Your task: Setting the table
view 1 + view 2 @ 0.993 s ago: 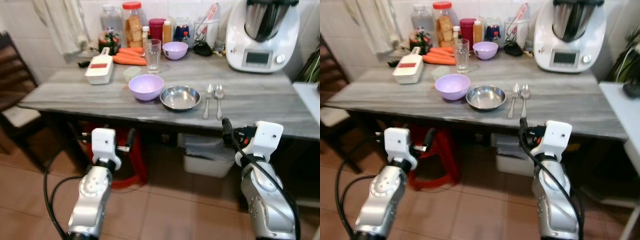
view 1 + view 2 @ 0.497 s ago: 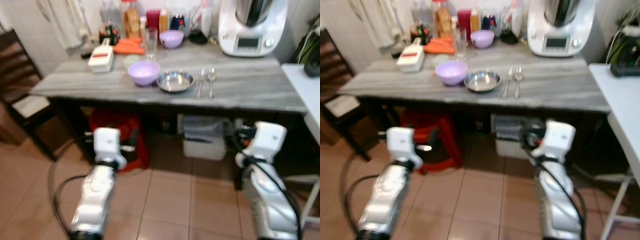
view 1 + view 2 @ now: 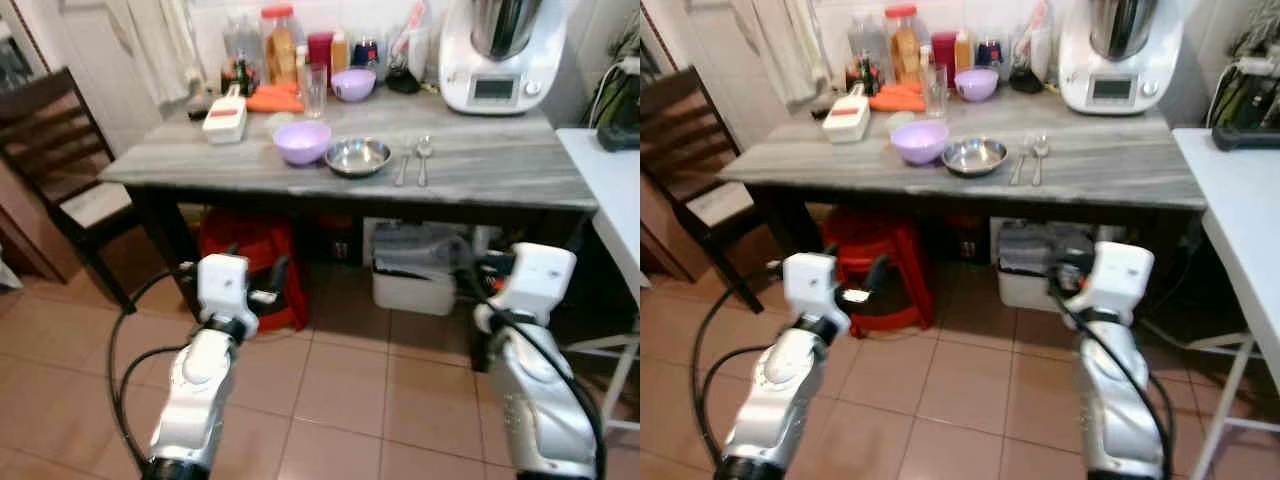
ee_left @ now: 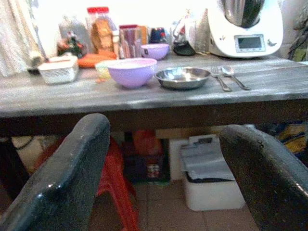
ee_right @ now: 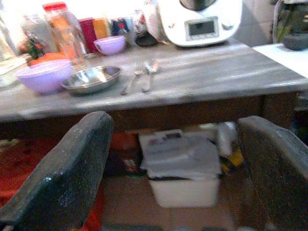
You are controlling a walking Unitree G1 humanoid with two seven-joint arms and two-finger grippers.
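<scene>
On the grey table (image 3: 490, 175) a purple bowl (image 3: 302, 141) sits beside a steel bowl (image 3: 358, 156), with a fork (image 3: 404, 166) and a spoon (image 3: 423, 158) lying side by side to their right. Behind them stand a clear glass (image 3: 314, 90) and a smaller purple bowl (image 3: 354, 84). Both arms are held low in front of me, well short of the table and a little above the height of its top. My left gripper (image 4: 163, 178) is open with nothing in it. My right gripper (image 5: 173, 178) is likewise open with nothing between its fingers.
Carrots (image 3: 273, 99), a white grater (image 3: 226, 115), jars and a white kitchen machine (image 3: 500, 55) line the table's back. A dark chair (image 3: 60, 130) stands at the left and a white side table (image 3: 615, 190) at the right. Under the table are a red stool (image 3: 255, 260) and a white bin (image 3: 415, 275).
The camera has backed away from the table, which now looks smaller and farther off, with more floor in view. Nothing on the table has moved; both grippers stay open.
</scene>
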